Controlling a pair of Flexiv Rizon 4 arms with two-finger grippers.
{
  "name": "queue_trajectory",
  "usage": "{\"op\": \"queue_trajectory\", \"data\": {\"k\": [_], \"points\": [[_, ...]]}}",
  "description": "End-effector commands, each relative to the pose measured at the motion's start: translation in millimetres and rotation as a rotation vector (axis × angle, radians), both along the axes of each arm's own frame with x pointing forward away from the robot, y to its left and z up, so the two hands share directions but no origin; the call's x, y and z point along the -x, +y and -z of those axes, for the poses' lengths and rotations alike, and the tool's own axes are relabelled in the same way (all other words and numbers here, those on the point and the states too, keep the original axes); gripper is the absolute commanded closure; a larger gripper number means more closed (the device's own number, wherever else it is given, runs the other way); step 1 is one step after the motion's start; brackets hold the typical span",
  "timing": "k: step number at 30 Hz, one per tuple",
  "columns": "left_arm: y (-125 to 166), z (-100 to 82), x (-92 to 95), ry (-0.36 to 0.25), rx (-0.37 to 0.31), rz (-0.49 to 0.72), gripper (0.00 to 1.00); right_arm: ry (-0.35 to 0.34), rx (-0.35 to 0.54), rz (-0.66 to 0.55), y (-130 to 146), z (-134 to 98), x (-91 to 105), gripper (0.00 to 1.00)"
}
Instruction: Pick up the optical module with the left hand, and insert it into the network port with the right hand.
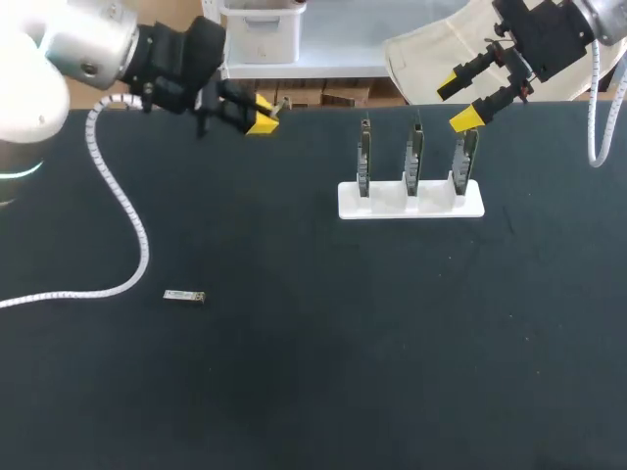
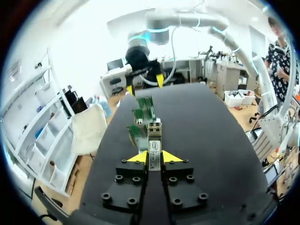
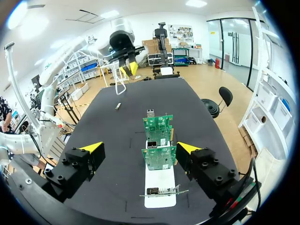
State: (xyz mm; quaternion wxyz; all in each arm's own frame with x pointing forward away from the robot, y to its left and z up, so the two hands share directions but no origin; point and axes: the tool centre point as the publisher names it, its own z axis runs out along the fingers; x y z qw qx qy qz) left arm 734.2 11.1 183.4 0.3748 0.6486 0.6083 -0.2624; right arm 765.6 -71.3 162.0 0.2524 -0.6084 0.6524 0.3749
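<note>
The left tool (image 2: 154,157) pinches a slim silver optical module (image 2: 154,140); the right tool (image 3: 139,147) gapes wide above green network cards (image 3: 158,157).

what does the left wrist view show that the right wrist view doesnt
Only the left wrist view: a held optical module seen close up, clamped between the left gripper's fingers. Only the right wrist view: a loose optical module lying on the table, and the right gripper with its fingers open and the cards ahead of it. Both: the row of green circuit cards, the black table and the opposite arm's gripper.
</note>
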Motion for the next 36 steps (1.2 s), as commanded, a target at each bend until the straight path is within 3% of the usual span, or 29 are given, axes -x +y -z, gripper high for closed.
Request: {"op": "queue_trajectory", "data": {"k": [1, 8, 10, 13, 16, 19, 26, 36], "points": [[-4, 1.9, -8.0, 0.004, 0.002, 0.012, 1.0, -0.005, -0.001, 0.005, 0, 0, 2.8, 0.0], [-4, 1.9, -8.0, 0.004, 0.002, 0.012, 1.0, -0.005, -0.001, 0.005, 0, 0, 2.8, 0.0], [18, 19.0, 6.8, 0.048, -0.034, -0.028, 1.0, -0.005, -0.001, 0.005, 0, 0, 2.8, 0.0], [39, 30.9, 22.8, 0.113, -0.003, -0.112, 1.0, -0.005, -0.001, 0.005, 0, 0, 2.8, 0.0], [40, 30.6, 26.0, 0.122, 0.043, -0.156, 1.0, -0.005, -0.001, 0.005, 0, 0, 2.8, 0.0], [28, 21.6, 19.6, 0.106, 0.105, -0.165, 1.0, -0.005, -0.001, 0.005, 0, 0, 2.8, 0.0], [-8, -0.9, 2.6, 0.046, 0.171, -0.098, 1.0, -0.005, -0.001, 0.005, 0, 0, 2.8, 0.0], [-56, -30.9, -35.2, -0.023, 0.18, 0.042, 1.0, -0.005, -0.001, 0.005, 0, 0, 2.8, 0.0]]}}
